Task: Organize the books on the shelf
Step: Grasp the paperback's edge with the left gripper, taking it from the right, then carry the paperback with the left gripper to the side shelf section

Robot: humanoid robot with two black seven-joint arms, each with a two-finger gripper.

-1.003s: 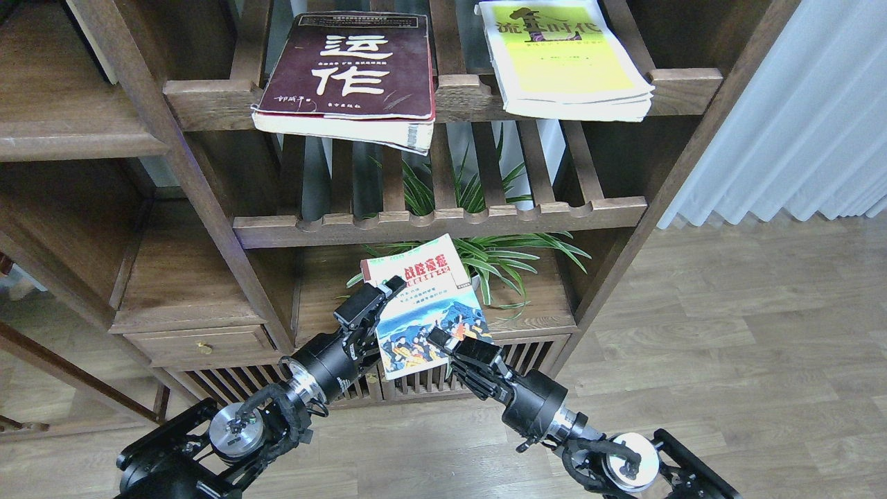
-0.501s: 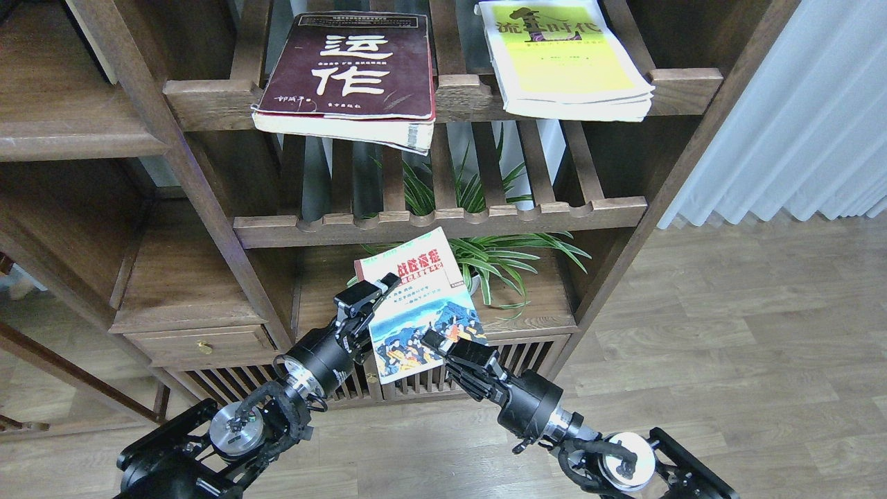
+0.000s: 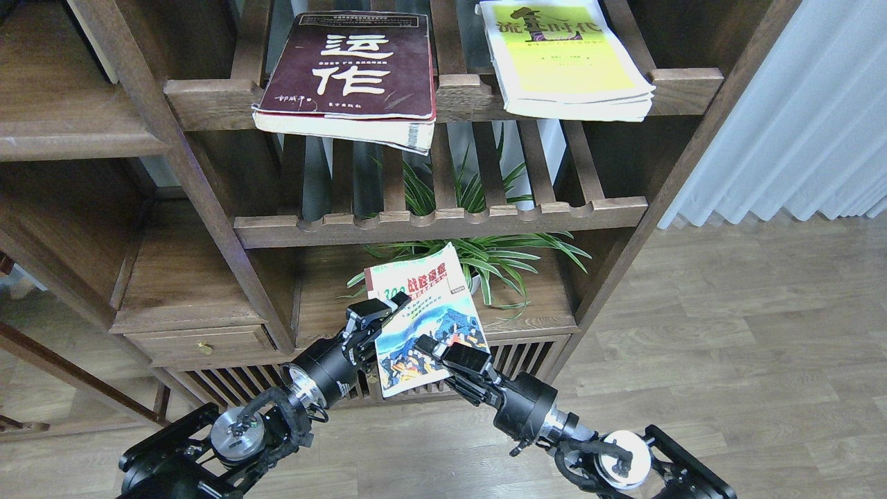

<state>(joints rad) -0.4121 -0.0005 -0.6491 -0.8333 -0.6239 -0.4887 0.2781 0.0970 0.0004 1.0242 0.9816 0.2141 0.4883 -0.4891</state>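
Progress looks early: the small "300" paperback point(image 3: 424, 315) is off any board, held in the air before the solid dark-brown shelf point(image 3: 326, 305) between the left gripper point(image 3: 378, 313), clamped on its left edge, and the right gripper point(image 3: 443, 348), closed on its lower part. The maroon book point(image 3: 353, 69) and yellow-green book point(image 3: 565, 59) lie flat on the slatted rack point(image 3: 208, 97) above, not yet moved

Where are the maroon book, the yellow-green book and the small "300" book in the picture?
maroon book point(image 3: 353, 66), head view, middle of its front cover.
yellow-green book point(image 3: 565, 62), head view, yellow part of its cover.
small "300" book point(image 3: 423, 305), head view, middle of its cover, between the two grippers.
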